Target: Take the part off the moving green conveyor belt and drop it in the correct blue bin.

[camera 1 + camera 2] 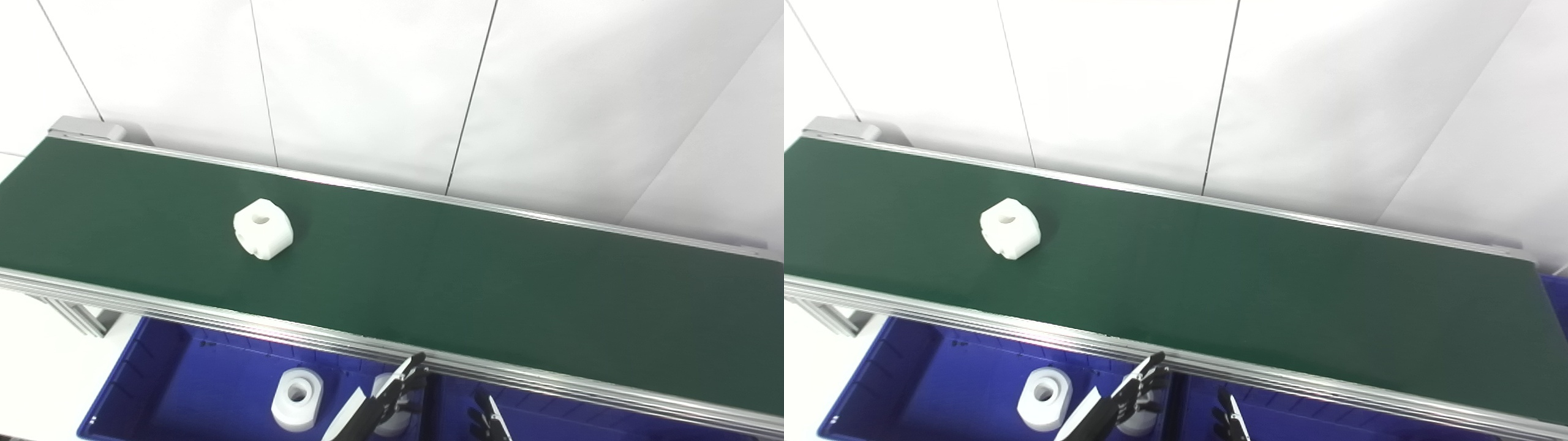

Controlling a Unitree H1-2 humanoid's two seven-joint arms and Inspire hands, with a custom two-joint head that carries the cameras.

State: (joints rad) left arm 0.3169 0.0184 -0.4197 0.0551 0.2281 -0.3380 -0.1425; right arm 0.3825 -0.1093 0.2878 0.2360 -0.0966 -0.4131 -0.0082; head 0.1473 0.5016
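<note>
A white blocky part [263, 229] with a hole in its top lies on the green conveyor belt [465, 275], left of centre. My left hand [395, 389] is below the belt's near rail, over the left blue bin [184, 380], fingers spread and empty. Only the fingertips of my right hand [489, 421] show at the bottom edge, over the right blue bin [551, 422]; they look spread and hold nothing. Both hands are far from the part.
The left bin holds two white ring-shaped parts, one in the open [297, 398] and one partly behind my left hand [392, 422]. Aluminium rails edge the belt. A white panelled wall stands behind it.
</note>
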